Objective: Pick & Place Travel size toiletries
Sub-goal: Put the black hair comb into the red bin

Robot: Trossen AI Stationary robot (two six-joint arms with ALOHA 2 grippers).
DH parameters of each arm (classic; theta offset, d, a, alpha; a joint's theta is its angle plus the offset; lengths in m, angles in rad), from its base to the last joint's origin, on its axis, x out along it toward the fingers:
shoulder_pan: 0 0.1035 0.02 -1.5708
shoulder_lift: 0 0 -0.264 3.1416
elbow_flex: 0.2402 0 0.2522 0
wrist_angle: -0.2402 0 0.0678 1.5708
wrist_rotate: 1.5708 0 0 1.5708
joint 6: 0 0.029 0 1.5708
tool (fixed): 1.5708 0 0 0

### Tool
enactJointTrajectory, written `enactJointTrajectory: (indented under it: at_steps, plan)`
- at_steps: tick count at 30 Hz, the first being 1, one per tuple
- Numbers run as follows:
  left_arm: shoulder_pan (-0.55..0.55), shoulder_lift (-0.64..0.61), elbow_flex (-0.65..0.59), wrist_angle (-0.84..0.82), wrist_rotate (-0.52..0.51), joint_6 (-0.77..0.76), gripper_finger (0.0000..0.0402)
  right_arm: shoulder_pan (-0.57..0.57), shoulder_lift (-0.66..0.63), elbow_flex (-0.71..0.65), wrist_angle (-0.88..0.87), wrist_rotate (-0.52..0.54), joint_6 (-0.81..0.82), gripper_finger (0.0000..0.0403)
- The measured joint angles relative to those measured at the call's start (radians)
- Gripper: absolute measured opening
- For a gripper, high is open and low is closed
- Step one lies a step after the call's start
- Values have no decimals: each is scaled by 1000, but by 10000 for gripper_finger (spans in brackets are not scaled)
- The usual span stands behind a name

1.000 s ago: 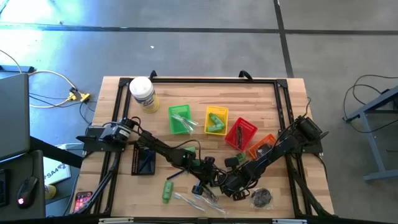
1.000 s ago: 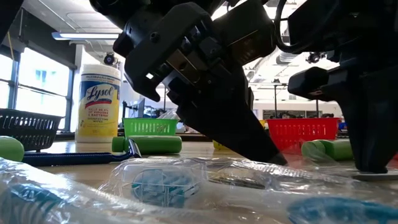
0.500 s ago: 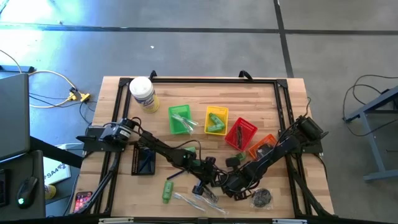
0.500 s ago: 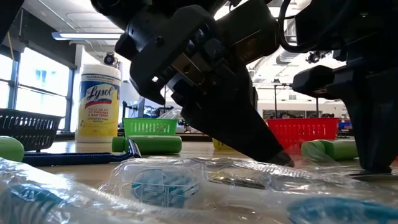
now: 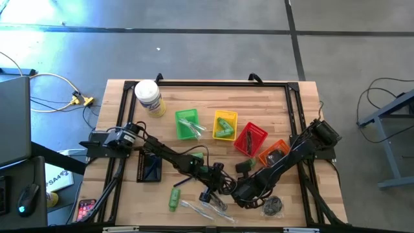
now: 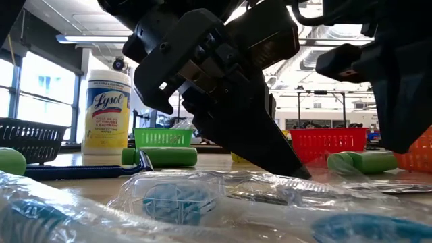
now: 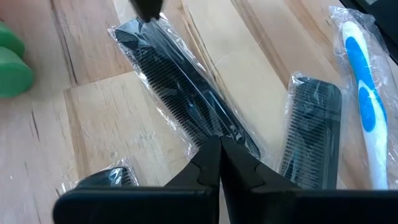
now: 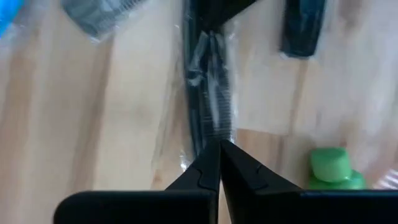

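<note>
Wrapped combs (image 7: 186,106): three by left wrist.

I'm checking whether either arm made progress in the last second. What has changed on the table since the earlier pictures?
The right gripper has shifted a little toward the table's front edge and, in the low view, lifted. It stays shut, empty, above the wrapped comb, while the left gripper stays shut on the other end. The comb, baskets and green bottles lie as before.

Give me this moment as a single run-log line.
left pincer: shut on wrapped black comb | right pincer: shut, empty, above same comb's other end | green bottle: on table
</note>
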Motion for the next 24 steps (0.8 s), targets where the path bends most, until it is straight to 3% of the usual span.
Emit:
enactJointTrajectory:
  at_steps: [6, 14, 17, 20, 24]
  plan:
    - [0, 0, 0, 1, -2, 3, 0, -7, 6, 0, 82, -60, 0, 56]
    - [0, -1, 0, 2, -1, -3, 0, -29, 90, -2, 96, -50, -15, 245]
    - [0, -2, 0, 1, -2, -4, 0, -42, 121, 2, 97, -47, -29, 290]
    - [1, -2, 0, -1, -2, -5, 0, -56, 134, 2, 93, -51, -36, 301]
    - [1, -3, 0, -7, 3, -2, 0, -77, 140, 2, 82, -73, -58, 277]
